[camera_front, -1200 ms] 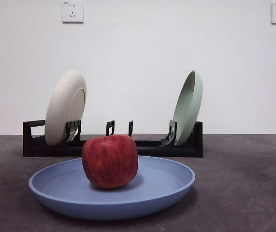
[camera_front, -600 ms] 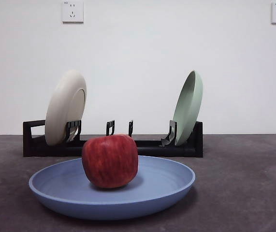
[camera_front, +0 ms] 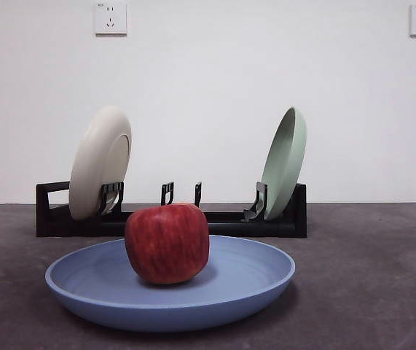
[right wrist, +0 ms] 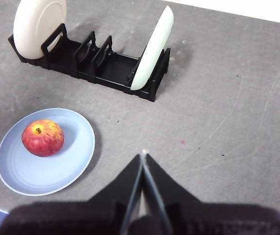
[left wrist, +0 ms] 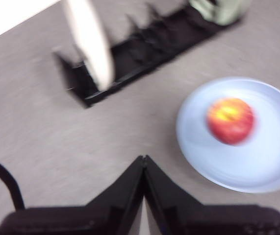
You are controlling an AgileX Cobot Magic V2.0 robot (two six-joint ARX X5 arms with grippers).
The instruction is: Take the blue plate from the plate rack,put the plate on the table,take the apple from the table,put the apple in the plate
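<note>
1. red against pale blue: the apple (camera_front: 167, 243) sits inside the blue plate (camera_front: 251, 281), a little off its middle toward the rim, so the shallow raised edge can keep it from rolling away.
2. the plate lies flat on the bench (camera_front: 368, 277), just in front of the plate rack (camera_front: 222, 219), with its middle slots standing bare.
3. a cream plate (camera_front: 100, 162) and a pale green plate (camera_front: 283, 162) lean upright in the end holders, untouched, as they are no part of the job.
4. the left pincer (left wrist: 143, 161) is pressed together and holds nothing, up above the bench beside the plate; its picture is blurred.
5. the right pincer (right wrist: 142, 159) is likewise pressed together and empty, high over bare bench, well apart from the plate.
6. judged from this, both placements look done.
</note>
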